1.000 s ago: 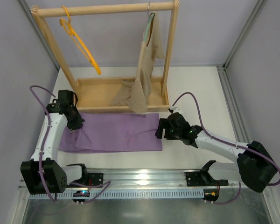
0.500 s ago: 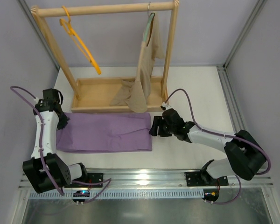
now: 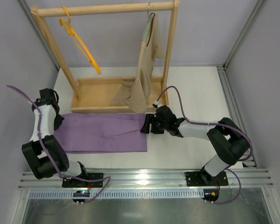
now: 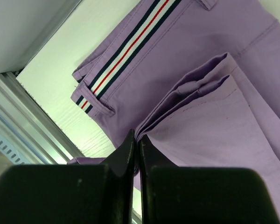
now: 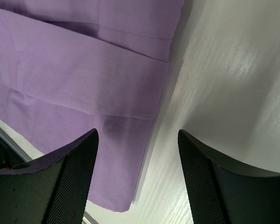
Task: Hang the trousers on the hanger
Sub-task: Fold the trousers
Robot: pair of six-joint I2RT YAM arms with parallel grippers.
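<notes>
Left tool [image 4: 136, 136] squeezed together on trousers [image 3: 102, 133] fold near waistband [image 4: 116, 56], 9 o'clock end. Right tool [image 5: 136, 133] apart over hem [image 5: 161, 56], 3 o'clock end. Trousers flat on tabletop [image 3: 196, 93]: soft, light, floppy; best grab both ends.

Wooden rack [image 3: 107, 9] stands at the white table's [image 3: 200, 88] far side. Beige garment [image 3: 142, 79] on a grey-green hanger [image 3: 148, 29] hangs at its right end.

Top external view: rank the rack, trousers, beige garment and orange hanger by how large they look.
1. rack
2. trousers
3. beige garment, which hangs nearer the camera than the trousers, so the gap between them is unsure
4. hanger, clearly smallest
</notes>
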